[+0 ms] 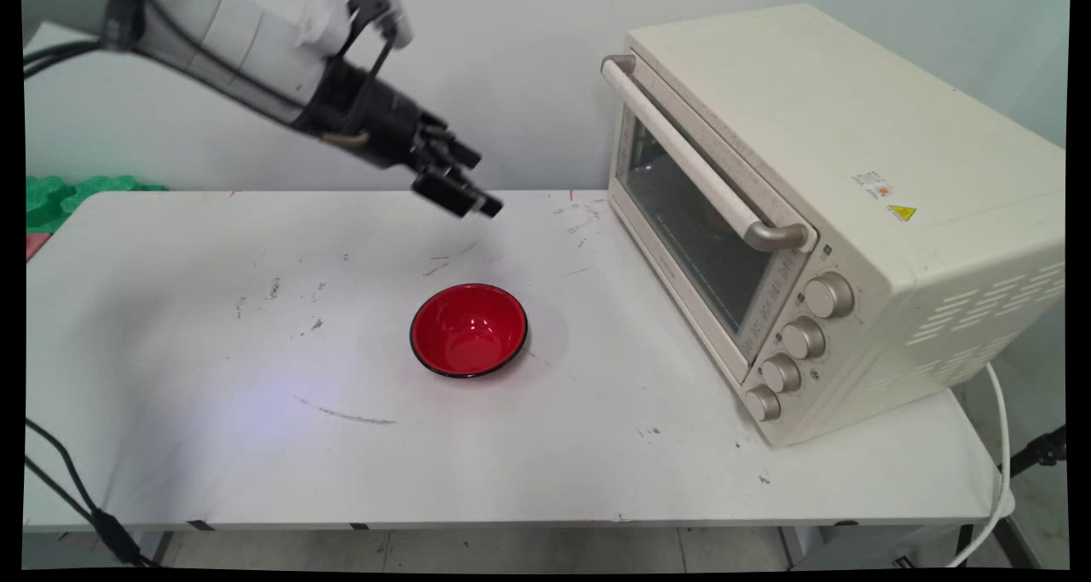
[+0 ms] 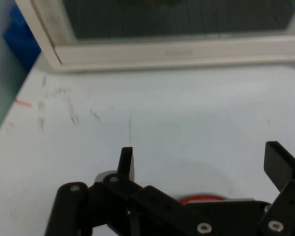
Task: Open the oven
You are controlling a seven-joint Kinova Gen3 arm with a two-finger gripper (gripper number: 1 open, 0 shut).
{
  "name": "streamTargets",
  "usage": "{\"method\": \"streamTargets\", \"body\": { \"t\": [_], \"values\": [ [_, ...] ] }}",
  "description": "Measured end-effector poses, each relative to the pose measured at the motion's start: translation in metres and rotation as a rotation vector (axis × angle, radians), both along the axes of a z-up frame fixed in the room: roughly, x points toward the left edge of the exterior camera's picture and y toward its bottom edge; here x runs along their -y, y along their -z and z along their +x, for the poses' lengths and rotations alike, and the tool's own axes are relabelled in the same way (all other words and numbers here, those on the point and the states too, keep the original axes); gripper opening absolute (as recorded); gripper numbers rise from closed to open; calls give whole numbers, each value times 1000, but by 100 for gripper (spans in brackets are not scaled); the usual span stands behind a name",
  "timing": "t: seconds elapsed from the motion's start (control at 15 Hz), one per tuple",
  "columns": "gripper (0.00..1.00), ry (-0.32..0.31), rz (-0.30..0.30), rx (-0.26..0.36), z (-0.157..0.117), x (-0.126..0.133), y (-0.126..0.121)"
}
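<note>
the black gripper [image 1: 471,190] hangs in the air above the white table [image 1: 213,446], tilted down toward the right, its two fingers [image 2: 126,162] spread wide apart and holding nothing. nearest to it, below and a little toward the table's near side, sits a small round red bowl [image 1: 469,330] with a glossy red inside and a thin dark rim, upright and empty near the table's middle, apart from the gripper. a cream toaster oven [image 1: 835,216] with its glass door shut, a long handle and four knobs stands on the right of the table, well apart from the bowl.
</note>
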State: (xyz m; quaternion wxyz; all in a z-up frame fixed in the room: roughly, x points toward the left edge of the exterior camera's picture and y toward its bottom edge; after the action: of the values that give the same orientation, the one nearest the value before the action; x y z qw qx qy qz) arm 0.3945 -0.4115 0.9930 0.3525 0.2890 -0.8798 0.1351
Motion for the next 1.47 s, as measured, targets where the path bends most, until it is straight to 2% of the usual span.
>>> {"method": "streamTargets", "body": {
  "t": [0.47, 0.73, 0.8, 1.13, 1.47],
  "values": [
    [100, -9, -58, -23, -52, 32, -45],
    [100, -7, -85, -36, -80, 47, -61],
    [0, -7, -92, -41, -88, 50, -64],
    [0, -2, -122, -56, -120, 66, -78],
    [0, 3, -125, -18, -149, 78, -84]
  ]
}}
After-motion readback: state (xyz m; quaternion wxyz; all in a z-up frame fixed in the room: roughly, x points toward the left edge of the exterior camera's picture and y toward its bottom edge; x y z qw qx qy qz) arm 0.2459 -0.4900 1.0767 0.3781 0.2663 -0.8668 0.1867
